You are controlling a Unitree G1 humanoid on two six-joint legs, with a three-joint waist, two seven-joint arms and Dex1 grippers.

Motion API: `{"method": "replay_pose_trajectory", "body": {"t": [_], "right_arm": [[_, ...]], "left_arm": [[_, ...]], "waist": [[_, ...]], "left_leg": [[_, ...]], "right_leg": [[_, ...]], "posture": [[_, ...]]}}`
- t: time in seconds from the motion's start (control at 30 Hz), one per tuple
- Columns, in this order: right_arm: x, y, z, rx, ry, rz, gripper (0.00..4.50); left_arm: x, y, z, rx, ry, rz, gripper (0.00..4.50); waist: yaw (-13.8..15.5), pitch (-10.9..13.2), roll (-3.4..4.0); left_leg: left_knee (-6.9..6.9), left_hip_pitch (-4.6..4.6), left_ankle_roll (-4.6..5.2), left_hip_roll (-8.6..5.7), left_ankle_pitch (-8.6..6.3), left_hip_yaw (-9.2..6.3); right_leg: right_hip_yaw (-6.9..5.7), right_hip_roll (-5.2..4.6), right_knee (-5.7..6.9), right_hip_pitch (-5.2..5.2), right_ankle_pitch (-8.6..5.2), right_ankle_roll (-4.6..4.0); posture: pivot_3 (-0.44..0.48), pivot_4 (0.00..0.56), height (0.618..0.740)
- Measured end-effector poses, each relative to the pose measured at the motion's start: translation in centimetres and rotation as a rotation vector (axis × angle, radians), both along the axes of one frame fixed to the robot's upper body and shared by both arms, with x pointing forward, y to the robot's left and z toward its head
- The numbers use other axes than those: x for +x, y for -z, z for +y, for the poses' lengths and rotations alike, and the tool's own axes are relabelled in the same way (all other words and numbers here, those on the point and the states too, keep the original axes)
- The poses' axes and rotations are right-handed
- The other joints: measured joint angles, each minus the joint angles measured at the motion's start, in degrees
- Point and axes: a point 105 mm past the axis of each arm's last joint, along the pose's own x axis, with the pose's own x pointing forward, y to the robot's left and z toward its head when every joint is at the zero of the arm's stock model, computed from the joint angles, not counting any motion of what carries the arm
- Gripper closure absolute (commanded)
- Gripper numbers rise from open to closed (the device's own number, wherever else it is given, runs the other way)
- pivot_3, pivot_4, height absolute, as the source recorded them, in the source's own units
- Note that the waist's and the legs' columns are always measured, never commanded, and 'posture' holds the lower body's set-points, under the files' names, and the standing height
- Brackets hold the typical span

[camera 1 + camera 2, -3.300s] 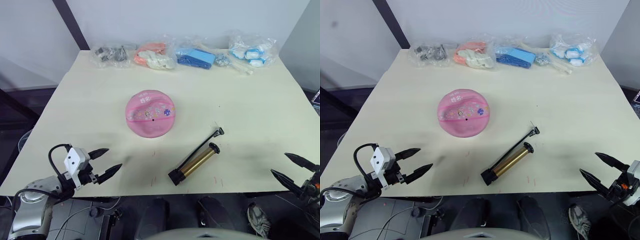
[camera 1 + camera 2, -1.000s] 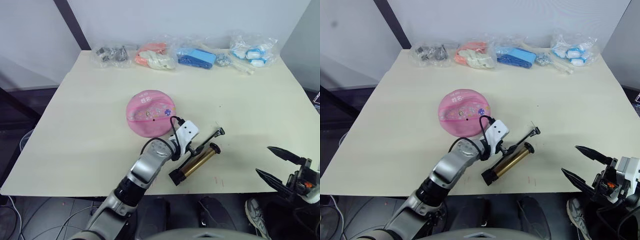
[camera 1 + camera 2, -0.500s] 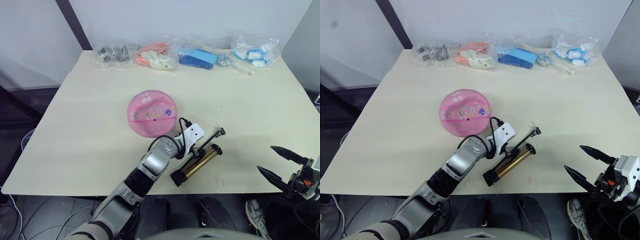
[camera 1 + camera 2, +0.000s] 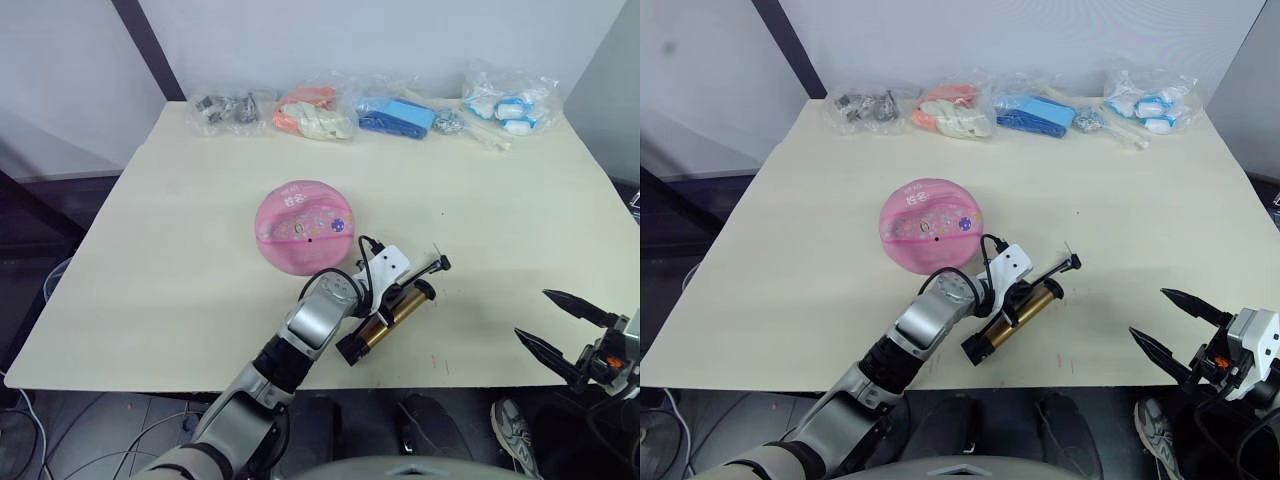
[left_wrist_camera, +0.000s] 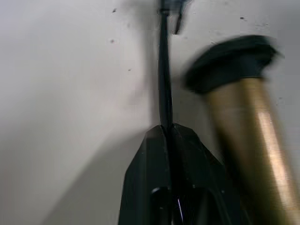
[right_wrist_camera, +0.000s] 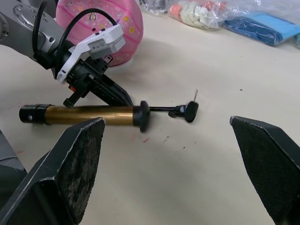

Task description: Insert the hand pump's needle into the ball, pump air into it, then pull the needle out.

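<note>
Centrally in the left eye view, the left gripper (image 4: pixel 398 291) reaches the hand pump (image 4: pixel 388 318), below right of the ball (image 4: pixel 305 226). In the left wrist view, its fingers (image 5: pixel 154 187) pinch the hose (image 5: pixel 163 84). Lower right, the right gripper (image 4: pixel 1175 325) hangs spread, empty.

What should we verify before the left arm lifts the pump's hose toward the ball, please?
1. Left gripper shut on the thin black hose: ok, the fingers meet around it in the left wrist view.
2. Hand pump lying flat on the table, free of the bags: ok.
3. Needle present at the hose tip and pointing up: ok; whether it is straight, cannot tell.
4. Ball with its black valve dot facing up: ok.
5. Ball steadied by a gripper: not ok, nothing holds it.
6. Right gripper open and off the near table edge, clear of the pump: ok.
</note>
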Motion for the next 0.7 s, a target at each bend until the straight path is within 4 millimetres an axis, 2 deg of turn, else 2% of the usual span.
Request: {"method": "replay_pose_trajectory", "body": {"t": [0.2, 0.47, 0.7], "right_arm": [[0.1, -0.1, 0.0, 0.017, 0.023, -0.007, 0.00], [1.0, -0.9, 1.3, 0.211, 0.150, 0.072, 0.00], [2.7, -2.4, 2.8, 0.427, 0.217, 0.182, 0.00]], "left_arm": [[-0.6, -0.2, -0.6, -0.056, 0.070, 0.003, 4.42], [-1.5, -4.6, -1.4, -0.334, 0.196, -0.102, 4.42], [-1.8, -5.6, -1.2, -0.400, 0.244, -0.165, 4.42]], "waist": [[-0.04, 0.01, 0.00], [-0.04, 0.01, 0.02], [-0.18, 0.01, 0.00]], "left_leg": [[-0.01, -0.02, 0.00, 0.02, 0.00, -0.01], [0.00, -0.03, 0.00, 0.22, 0.00, 0.02], [0.00, -0.05, 0.01, 0.18, 0.00, 0.00]], "right_leg": [[0.00, 0.00, 0.00, -0.02, 0.00, 0.00], [0.04, -0.01, 0.00, -0.02, 0.00, -0.01], [0.01, 0.02, 0.00, -0.03, 0.00, -0.01]], "posture": [[0.000, 0.150, 0.740], [0.000, 0.150, 0.740], [0.000, 0.150, 0.740]]}}
